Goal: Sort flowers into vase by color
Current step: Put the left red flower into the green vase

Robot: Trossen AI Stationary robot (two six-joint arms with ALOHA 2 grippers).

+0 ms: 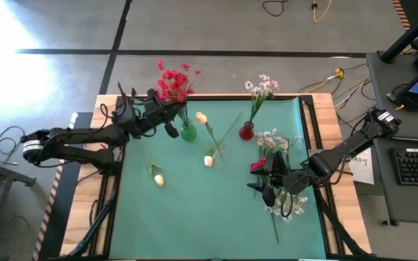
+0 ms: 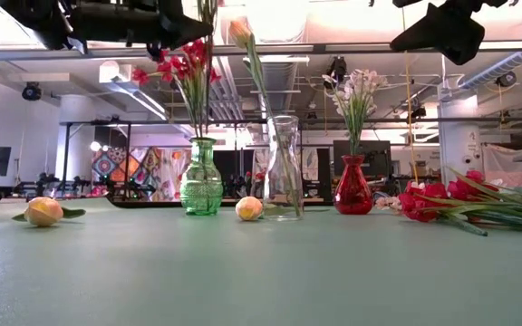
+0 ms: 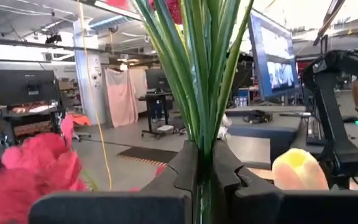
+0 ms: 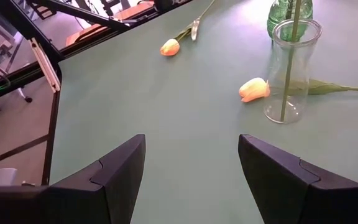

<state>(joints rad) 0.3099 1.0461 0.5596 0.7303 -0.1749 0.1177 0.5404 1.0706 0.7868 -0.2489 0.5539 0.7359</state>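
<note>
Over the far left of the green mat (image 1: 194,217), the left gripper (image 1: 167,107) is clamped on a bunch of red flowers (image 1: 174,81) whose green stems (image 3: 199,74) run straight up between its fingers (image 3: 182,168), the blossoms above and the stem ends pointing down toward the green vase (image 2: 201,177). That vertical line is what the next move hangs on, I'd say: the stems stand upright in or just over the vase mouth, so the bunch only needs to go straight down, though I cannot tell how deep it already sits. On the right side, the right gripper (image 1: 271,181) hovers with its fingers partly open and nothing between them, over the loose heap of white sprays (image 1: 273,139) and a few red blooms (image 2: 442,197) lying flat on the mat. It is clearly the nearer arm for those. A clear vase (image 2: 284,167) in the middle holds one cream rosebud (image 2: 240,33), the red vase (image 2: 353,184) holds white flowers (image 2: 356,91), and two more rosebuds (image 2: 43,211) lie on the mat, nearer the left arm.
</note>
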